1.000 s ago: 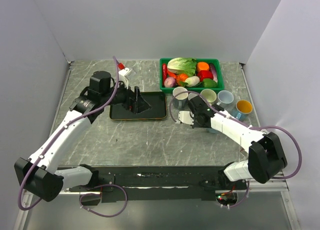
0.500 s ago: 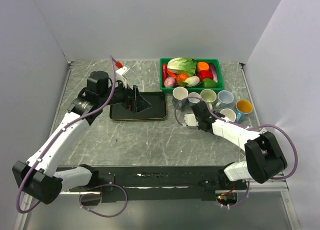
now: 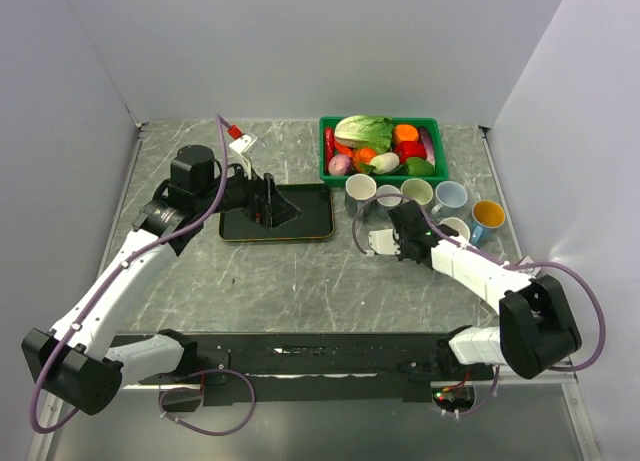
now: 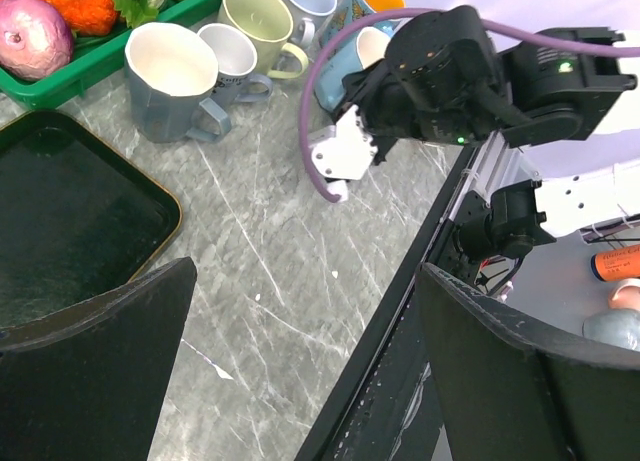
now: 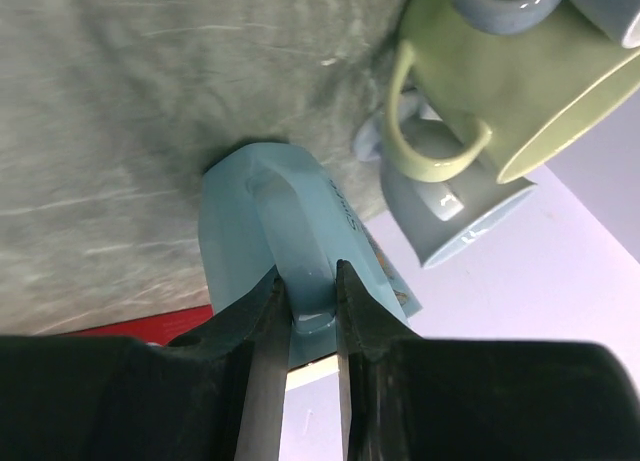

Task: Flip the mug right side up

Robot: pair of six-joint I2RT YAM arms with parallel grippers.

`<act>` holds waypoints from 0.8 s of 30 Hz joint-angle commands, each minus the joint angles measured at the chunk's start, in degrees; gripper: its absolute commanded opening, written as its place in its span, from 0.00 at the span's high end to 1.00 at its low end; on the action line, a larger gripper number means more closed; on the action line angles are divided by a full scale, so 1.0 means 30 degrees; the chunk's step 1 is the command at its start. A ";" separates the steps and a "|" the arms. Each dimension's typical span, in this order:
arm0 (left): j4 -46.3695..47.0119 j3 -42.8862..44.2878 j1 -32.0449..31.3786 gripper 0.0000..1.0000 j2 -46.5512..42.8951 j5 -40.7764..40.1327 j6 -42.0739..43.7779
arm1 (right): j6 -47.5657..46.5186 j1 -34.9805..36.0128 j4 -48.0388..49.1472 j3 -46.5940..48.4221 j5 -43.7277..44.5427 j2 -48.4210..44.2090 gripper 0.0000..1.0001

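Right end effector (image 5: 305,293) pinches mug (image 5: 235,231) handle; cups (image 5: 500,91) adjacent

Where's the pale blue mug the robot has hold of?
Right of centre in the top view, the pale blue mug is beside the orange-lined mug, its handle pinched by the right gripper.

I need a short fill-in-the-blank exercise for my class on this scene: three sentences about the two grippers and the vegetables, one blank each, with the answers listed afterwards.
1. The right gripper has its jaws shut on the ____ of the light blue mug.
2. The left gripper, beside the black tray, has its jaws ____.
3. The vegetables lie in a ____ basket.

Missing words: handle; open; green.
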 commanded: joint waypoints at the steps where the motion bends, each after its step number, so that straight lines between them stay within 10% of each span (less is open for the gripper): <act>1: 0.0752 0.0135 0.0077 0.04 -0.0021 0.0240 -0.0128 | 0.0769 -0.0040 -0.3104 0.1162 -0.2105 -0.1328 0.92; 24: 0.0957 -0.0129 0.0077 0.04 0.0037 0.0328 -0.0244 | 0.2936 -0.0099 -0.3810 0.1543 -0.2929 -0.1094 0.43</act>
